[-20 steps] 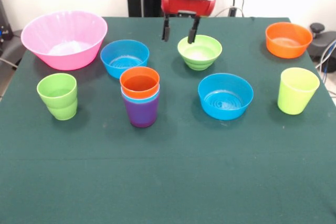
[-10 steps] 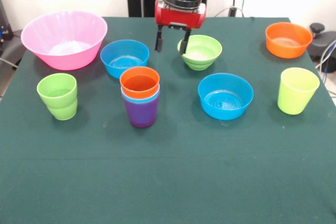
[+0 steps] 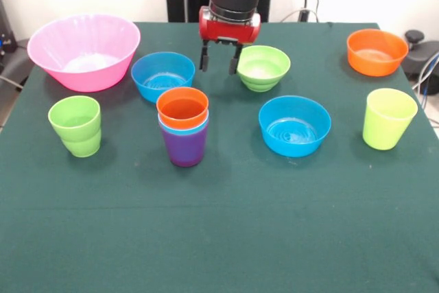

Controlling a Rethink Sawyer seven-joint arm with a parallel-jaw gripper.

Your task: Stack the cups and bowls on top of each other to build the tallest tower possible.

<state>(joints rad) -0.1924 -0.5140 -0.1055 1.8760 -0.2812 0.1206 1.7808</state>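
Standing mid-table: the tower (image 3: pixel 183 128), an orange plastic cup nesting in a light blue cup inside a purple tumbler. Sitting empty around it: large translucent pink bowl (image 3: pixel 84 51), two blue bowls (image 3: pixel 162 75) (image 3: pixel 295 125), ridged green bowl (image 3: pixel 260 68), orange bowl (image 3: pixel 376 51), stepped green cup (image 3: pixel 75 125), yellow-green cup (image 3: pixel 389 118). Hovering between blue and green bowls, the gripper (image 3: pixel 219 60), fingers apart, holding nothing.

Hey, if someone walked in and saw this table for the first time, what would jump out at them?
Probably the big pink bowl at the far left corner, much larger than anything else on the green table. Next, the tower near the middle: an orange cup nested in a light blue one inside a purple one. Above it the red and black arm's open gripper hangs between a blue bowl and the ridged green bowl.
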